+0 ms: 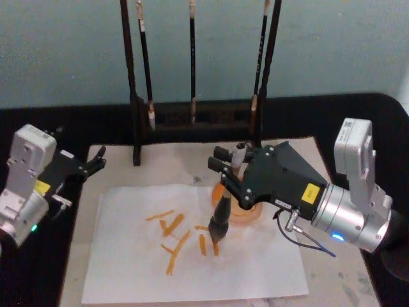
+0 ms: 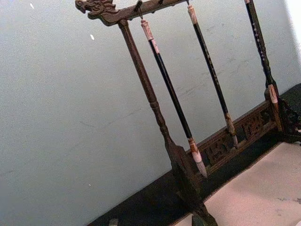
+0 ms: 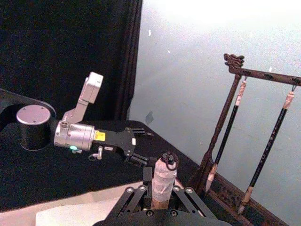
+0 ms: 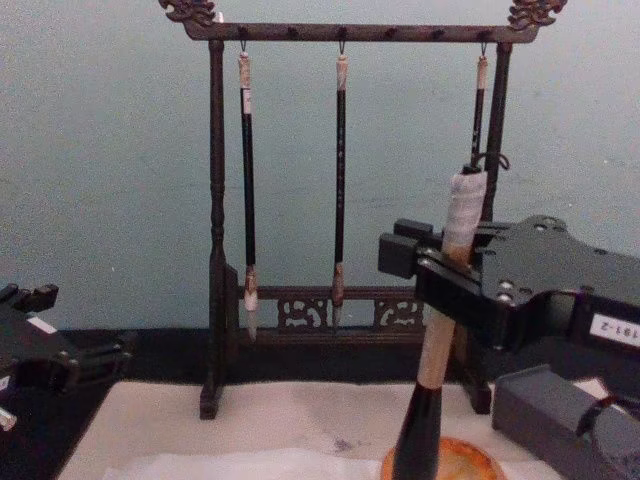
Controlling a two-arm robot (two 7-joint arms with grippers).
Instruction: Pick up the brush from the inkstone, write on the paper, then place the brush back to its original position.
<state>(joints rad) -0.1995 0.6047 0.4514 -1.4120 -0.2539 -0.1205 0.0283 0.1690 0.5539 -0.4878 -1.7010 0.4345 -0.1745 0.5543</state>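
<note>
- One hand at work: right hand (image 1: 233,169), centre-right of head view, clenched on the brush (image 1: 220,220) high on its pale handle. Brush is near upright w/ a slight lean, bristle tip down on the paper (image 1: 128,256) at centre frame, just right of the orange strokes (image 1: 174,233).
- Step in hand, by my read: mid-writing. Several strokes are down; return to the inkstone (image 1: 243,219) not yet done.
- Keep tip pressure light & even. Paper is thin, a bit wrinkled, w/ nothing pinning it, so a hard push prob. drags or bunches it on the mat (image 1: 326,262).
- Pull strokes w/ handle near vertical. Grip is far up the handle, so a small wrist tilt = big swing at the tip.
- Inkstone sits just right of the tip, partly under the hand. Steer strokes toward left/lower frame, away from its rim, so the collar doesn't knock it.
- Lift straight up before travelling to the dish, else a smear trail across the paper.
- Rack (image 1: 192,121) w/ three thin brushes (image 4: 340,180) stands at top of frame. Hand is near its right post, so watch clearance.
- Left hand (image 1: 96,163), left edge mid-frame, is released & idle, apart from the writing area. No need for it here.
</note>
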